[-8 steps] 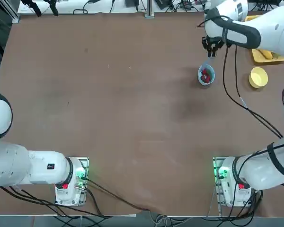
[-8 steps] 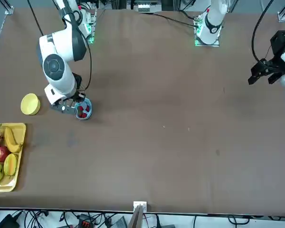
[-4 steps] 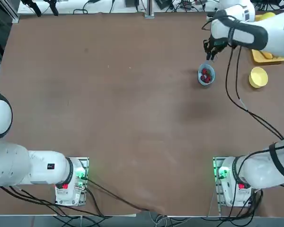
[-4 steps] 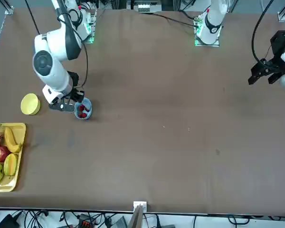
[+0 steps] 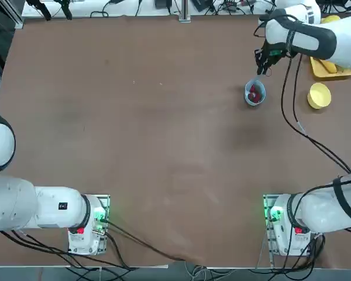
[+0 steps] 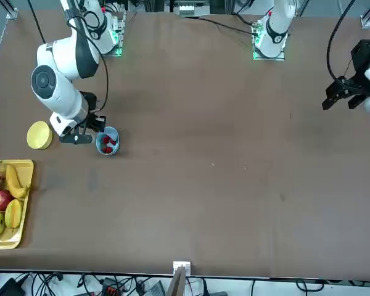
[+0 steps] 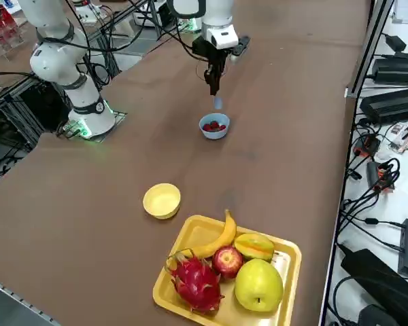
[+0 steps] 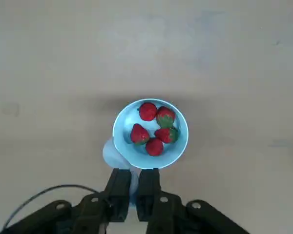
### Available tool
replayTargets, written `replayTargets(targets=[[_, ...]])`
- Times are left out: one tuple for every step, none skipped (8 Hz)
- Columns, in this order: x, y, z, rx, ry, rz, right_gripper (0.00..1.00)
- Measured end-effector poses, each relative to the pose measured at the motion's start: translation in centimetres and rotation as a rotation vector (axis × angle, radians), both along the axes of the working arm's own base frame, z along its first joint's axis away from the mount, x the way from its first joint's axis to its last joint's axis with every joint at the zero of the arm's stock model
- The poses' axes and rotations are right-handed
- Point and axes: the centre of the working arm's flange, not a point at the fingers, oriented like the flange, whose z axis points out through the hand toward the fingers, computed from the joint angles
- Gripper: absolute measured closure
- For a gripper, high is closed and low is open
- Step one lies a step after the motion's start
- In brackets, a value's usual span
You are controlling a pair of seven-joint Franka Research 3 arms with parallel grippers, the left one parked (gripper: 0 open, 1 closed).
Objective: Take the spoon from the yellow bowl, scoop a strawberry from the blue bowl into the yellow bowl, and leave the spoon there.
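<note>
My right gripper [image 8: 133, 187] is shut on the short handle of the pale spoon [image 8: 113, 152]. The spoon's bowl hangs down just outside the rim of the blue bowl [image 8: 181, 142]. Several red strawberries [image 8: 155, 129] lie in that bowl. In the right side view the gripper [image 7: 213, 87] points down above the blue bowl's [image 7: 214, 131] far side, with the spoon [image 7: 218, 102] below it. The yellow bowl [image 5: 319, 95] stands alone to the right of the blue bowl [image 5: 255, 93] in the top view and looks empty [image 7: 162, 200].
A rectangular yellow tray [image 7: 285, 252] with a banana, apple, dragon fruit and other fruit sits at the table's right edge, beyond the yellow bowl. The right arm's black cable [image 5: 292, 111] hangs over the table near the two bowls.
The right arm has swung a little toward the yellow bowl's side with the spoon still gripped. Both bowls stay where they were.
</note>
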Motion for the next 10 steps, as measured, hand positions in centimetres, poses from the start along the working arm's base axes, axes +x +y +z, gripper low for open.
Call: replayTargets(targets=[[-0.1, -0.2, -0.3, 0.003, 0.007, 0.012, 0.89], [-0.1, -0.3, -0.6, 0.003, 0.012, 0.016, 0.89], [-0.1, -0.4, -0.9, 0.002, 0.015, 0.016, 0.89], [0.0, -0.4, -1.1, 0.002, 0.018, 0.015, 0.89], [0.0, -0.6, -1.4, 0.001, 0.023, 0.011, 0.89], [0.2, -1.1, -1.7, 0.001, 0.024, 0.006, 0.89], [0.4, -1.4, -2.0, 0.003, 0.021, 0.007, 0.89], [0.5, -1.5, -2.4, 0.004, 0.018, 0.011, 0.89], [0.7, -1.5, -2.9, 0.005, 0.016, 0.014, 0.89], [0.8, -1.4, -3.4, 0.006, 0.013, 0.016, 0.89]])
